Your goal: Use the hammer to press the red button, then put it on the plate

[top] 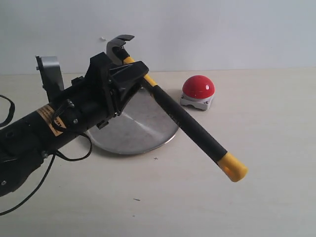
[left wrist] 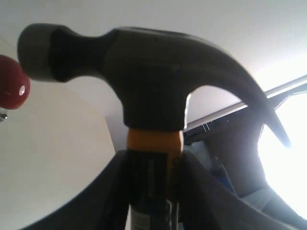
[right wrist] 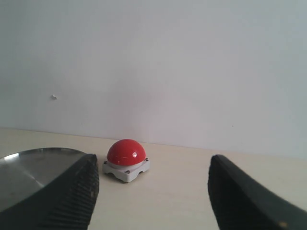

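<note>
Hammer is in the air, clenched by the left gripper on the yellow neck just below the dark steel head. Its claw points up toward the pale wall. The black handle slants down to its yellow butt, which hangs over bare table. In the left wrist view the head fills most of the frame, with the 2 dark fingers pressed to either side of the neck.

The stainless-steel plate lies on the table beneath the gripper. The black left arm covers its left part, and the handle crosses above its right rim. The red button stands on its grey base just beside the plate's right rim, apart from the hammer. A black cable loops under the arm onto the table.

The right gripper is released, its 2 fingers spread wide with nothing between them. Beyond them sits the red button, and 1 finger hides part of the plate.
</note>
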Available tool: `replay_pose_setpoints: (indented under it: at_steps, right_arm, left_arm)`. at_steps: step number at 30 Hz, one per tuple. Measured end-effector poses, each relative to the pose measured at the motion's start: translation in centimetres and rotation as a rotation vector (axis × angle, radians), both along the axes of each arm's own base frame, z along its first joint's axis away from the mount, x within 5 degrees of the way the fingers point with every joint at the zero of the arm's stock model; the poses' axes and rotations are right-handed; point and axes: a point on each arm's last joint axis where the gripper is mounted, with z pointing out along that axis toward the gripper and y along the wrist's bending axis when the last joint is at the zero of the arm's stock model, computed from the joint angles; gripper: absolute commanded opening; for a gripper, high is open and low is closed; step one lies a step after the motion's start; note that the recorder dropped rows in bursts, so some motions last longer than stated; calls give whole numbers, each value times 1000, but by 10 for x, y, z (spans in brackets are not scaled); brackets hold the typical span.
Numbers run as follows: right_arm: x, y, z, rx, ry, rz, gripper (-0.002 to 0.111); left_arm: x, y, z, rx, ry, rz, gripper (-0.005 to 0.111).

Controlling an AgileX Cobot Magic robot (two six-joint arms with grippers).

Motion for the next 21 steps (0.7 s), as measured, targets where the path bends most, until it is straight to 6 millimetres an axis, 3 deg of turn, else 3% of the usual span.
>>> replay_pose_setpoints:
  at_steps: [3, 7, 13, 21]
  right_arm:
    - [0, 0, 0, 0, 0, 0, 64]
    - [0, 0, 0, 0, 0, 0, 64]
    - [0, 0, 0, 0, 0, 0, 64]
    - [0, 0, 0, 0, 0, 0, 64]
  left_arm:
    - [3, 7, -2, 13, -2, 8, 0]
    - [11, 36, -12, 49, 27, 33, 0]
    - [17, 54, -17, 58, 69, 1, 0]
    - [17, 56, -18, 69, 66, -15, 0]
